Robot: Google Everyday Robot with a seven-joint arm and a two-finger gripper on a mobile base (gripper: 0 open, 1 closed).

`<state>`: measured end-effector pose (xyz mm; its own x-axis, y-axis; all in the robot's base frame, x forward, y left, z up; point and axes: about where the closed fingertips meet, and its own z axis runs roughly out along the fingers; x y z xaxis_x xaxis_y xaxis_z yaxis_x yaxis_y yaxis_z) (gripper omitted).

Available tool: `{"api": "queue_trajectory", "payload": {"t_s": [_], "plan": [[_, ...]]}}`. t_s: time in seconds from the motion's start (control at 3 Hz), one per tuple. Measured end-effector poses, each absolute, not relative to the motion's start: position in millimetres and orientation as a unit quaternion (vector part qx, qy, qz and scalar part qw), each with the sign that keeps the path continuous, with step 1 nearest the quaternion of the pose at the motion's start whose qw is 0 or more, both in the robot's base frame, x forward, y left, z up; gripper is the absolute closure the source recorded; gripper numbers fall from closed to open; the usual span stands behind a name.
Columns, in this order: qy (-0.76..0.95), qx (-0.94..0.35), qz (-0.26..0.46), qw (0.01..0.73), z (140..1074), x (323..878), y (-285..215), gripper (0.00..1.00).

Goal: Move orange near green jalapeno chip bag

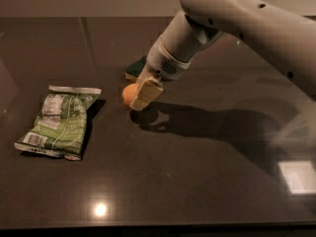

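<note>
Now the tool (135,98) grips the small round orange (128,94); bare dark tabletop (197,181) separates it from the crinkled green foil chip bag (61,120) and its right edge.

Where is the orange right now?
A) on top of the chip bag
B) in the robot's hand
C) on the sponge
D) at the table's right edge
B: the hand is shut on the orange, out over the table, between the green chip bag on its left and the sponge behind it.
</note>
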<state>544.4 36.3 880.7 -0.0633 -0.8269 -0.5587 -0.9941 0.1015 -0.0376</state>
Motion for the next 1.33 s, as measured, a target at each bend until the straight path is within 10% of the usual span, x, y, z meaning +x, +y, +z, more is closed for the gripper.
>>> {"api": "queue_trajectory", "payload": {"t_s": [0.67,1.33], "plan": [[0.698,-0.651,0.196,0.227,875.9,536.1,82.5,1.0],[0.689,-0.665,0.195,0.21,866.6,528.4,98.7,0.58]]}}
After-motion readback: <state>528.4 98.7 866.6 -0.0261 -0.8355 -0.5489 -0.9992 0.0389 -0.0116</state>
